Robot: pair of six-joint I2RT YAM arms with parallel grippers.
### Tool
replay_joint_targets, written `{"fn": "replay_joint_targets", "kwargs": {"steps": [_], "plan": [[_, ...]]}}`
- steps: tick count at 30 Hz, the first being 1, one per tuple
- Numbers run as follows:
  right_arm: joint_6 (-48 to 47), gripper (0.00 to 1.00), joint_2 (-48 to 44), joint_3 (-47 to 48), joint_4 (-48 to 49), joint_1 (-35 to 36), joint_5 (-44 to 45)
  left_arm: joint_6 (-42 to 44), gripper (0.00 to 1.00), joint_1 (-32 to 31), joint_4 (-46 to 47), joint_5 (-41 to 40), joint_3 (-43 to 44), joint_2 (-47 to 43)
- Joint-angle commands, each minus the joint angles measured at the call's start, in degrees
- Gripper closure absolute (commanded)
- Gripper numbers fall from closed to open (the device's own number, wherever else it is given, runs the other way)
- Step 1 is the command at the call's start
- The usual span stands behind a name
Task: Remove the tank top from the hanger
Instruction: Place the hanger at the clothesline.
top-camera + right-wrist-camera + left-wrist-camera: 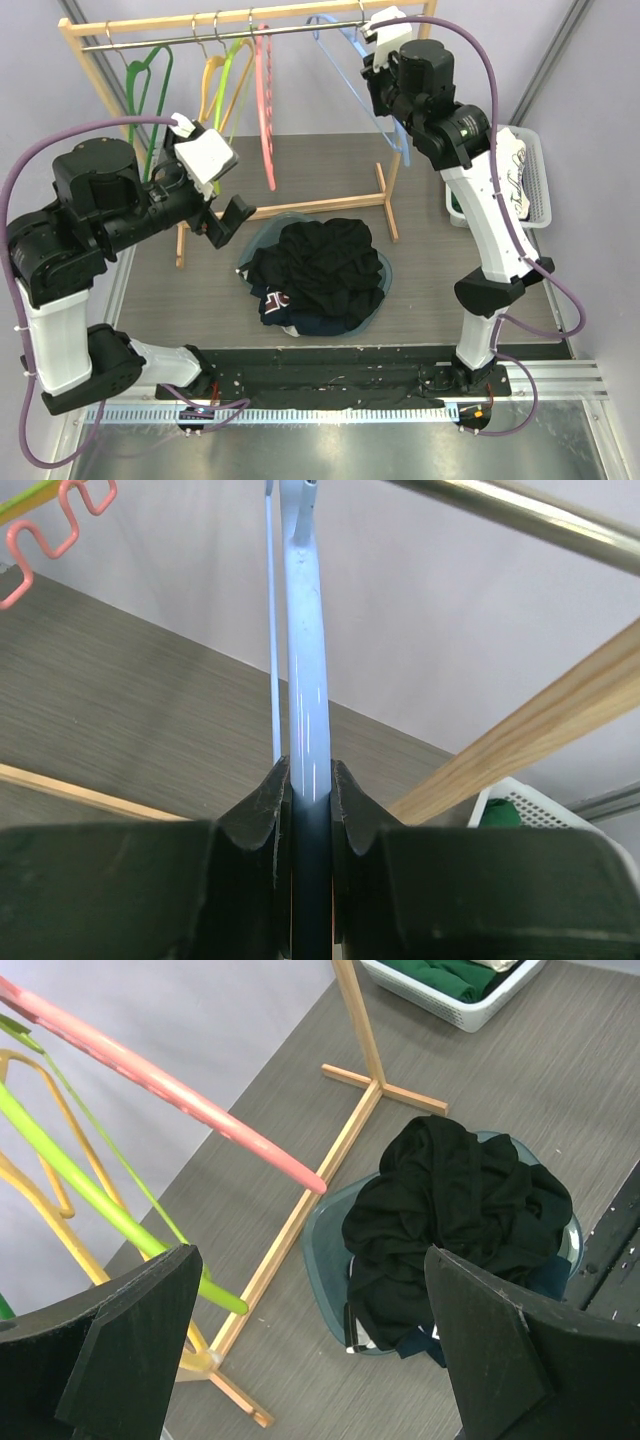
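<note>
A black garment (320,262) lies crumpled on a pile of clothes in a teal basin (258,235) on the table; it also shows in the left wrist view (460,1210). I cannot tell from its folds whether it is the tank top. A bare light blue hanger (345,70) hangs at the right end of the rack. My right gripper (388,105) is shut on its arm, which stands clamped between the fingers in the right wrist view (305,660). My left gripper (228,222) is open and empty, hovering left of the basin (325,1250).
The wooden rack with its metal rail (230,30) holds dark green, yellow, light green and pink (150,1075) bare hangers. Its wooden foot (300,1210) runs beside the basin. A white basket (525,180) with green cloth stands at the right.
</note>
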Motion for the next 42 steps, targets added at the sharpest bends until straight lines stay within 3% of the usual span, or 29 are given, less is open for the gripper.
{"fn": "replay_joint_targets", "kwargs": {"steps": [1, 18, 25, 30, 31, 32, 34, 35, 40, 42], "plan": [[1.72, 0.99, -0.59, 0.04, 5.36, -0.71, -2.73, -0.05, 0.0, 0.65, -0.44, 1.47, 1.66, 1.48], [5.5, 0.99, 0.46, -3.3, 8.43, 0.34, -8.09, -0.58, 0.0, 1.88, -0.09, 3.41, 1.31, 2.63], [3.66, 0.99, 4.33, 1.18, 7.82, 2.8, -7.48, -0.67, 0.0, 1.97, 1.4, 2.18, -0.1, 3.24], [4.27, 0.99, 3.98, -4.0, 8.08, 2.72, -7.04, -1.02, 0.0, 1.97, 1.58, 2.18, -0.81, 3.33], [4.62, 0.96, 3.54, -4.96, 8.08, 2.72, -7.21, -1.11, 0.0, 2.14, 1.75, 2.0, -0.8, 3.42], [4.88, 0.81, 3.28, -6.63, 8.08, 2.72, -7.48, -1.28, 0.0, 2.14, 1.93, 2.0, -0.72, 3.68], [6.11, 0.68, 2.49, -8.66, 8.43, 2.72, -8.88, -1.72, 0.0, 2.32, 2.37, 2.18, -1.15, 3.86], [6.47, 0.57, 1.53, -10.75, 9.22, 2.72, -9.32, -1.72, 0.0, 2.41, 2.28, 2.61, -1.24, 4.03], [9.01, 0.3, -2.61, -14.46, 10.37, 2.8, -11.51, -2.6, 0.0, 2.41, 2.89, 2.27, -1.95, 4.39], [9.63, 0.13, -4.8, -15.69, 10.37, 2.98, -12.05, -2.78, 0.0, 2.84, 3.24, 2.0, -2.04, 4.12]]}}
